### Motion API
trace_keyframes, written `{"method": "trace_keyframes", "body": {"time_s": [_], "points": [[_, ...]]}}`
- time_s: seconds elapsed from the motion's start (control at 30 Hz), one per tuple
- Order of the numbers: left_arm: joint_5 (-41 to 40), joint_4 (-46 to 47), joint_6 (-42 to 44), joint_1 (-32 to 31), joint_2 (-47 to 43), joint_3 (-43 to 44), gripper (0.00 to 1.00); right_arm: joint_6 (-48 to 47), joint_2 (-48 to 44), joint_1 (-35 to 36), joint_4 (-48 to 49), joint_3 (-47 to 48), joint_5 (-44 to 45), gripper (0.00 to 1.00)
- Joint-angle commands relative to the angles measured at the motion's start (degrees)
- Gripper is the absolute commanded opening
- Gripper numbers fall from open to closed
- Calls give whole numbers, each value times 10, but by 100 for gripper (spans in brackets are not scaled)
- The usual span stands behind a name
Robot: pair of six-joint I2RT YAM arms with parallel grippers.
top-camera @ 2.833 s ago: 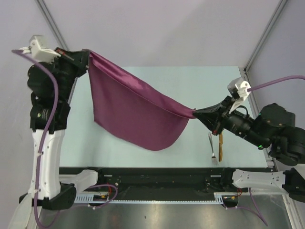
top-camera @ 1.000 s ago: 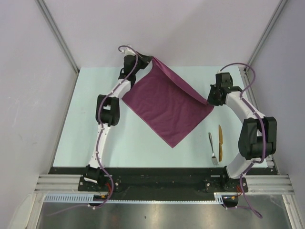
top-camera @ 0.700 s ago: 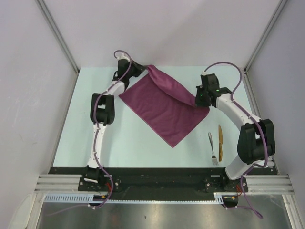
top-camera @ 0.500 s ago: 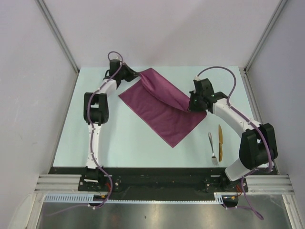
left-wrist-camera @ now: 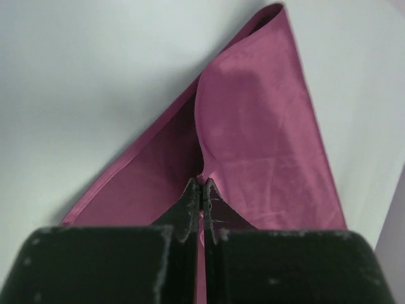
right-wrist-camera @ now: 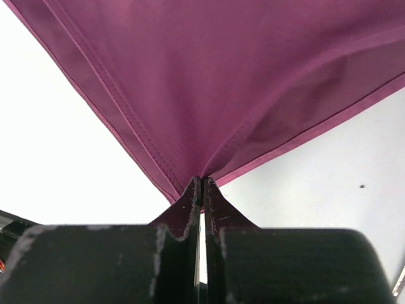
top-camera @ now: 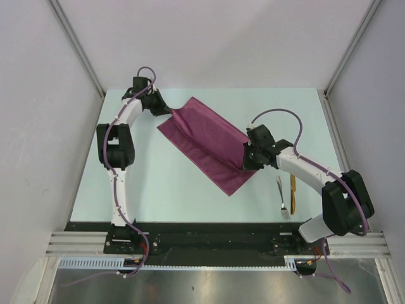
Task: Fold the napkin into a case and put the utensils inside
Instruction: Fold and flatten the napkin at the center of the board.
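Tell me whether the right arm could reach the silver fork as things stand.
Probably not yet. The fork lies uncovered close beside that arm, but the right hand is shut on a napkin corner, so it must let go first.

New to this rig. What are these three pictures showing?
Two robot arms bolted at the near edge of a table. The overhead picture looks down from behind: left arm on the left, right arm on the right. The other two come from cameras on each wrist, that arm's jaws at the bottom. Both pairs of jaws are shut, each pinching the plum napkin, partly folded over on the table. A silver fork and a golden piece lie beside it, untouched.
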Motion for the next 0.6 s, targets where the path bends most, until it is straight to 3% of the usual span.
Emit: {"method": "trace_keyframes", "body": {"time_s": [0.0,0.57], "points": [[-25,-58,54,-1,-15,3,0,35,-7,23,33,-12,-9,0],[-81,-104,87,-1,-4,12,1,98,13,61,71,-69,-1,0]]}}
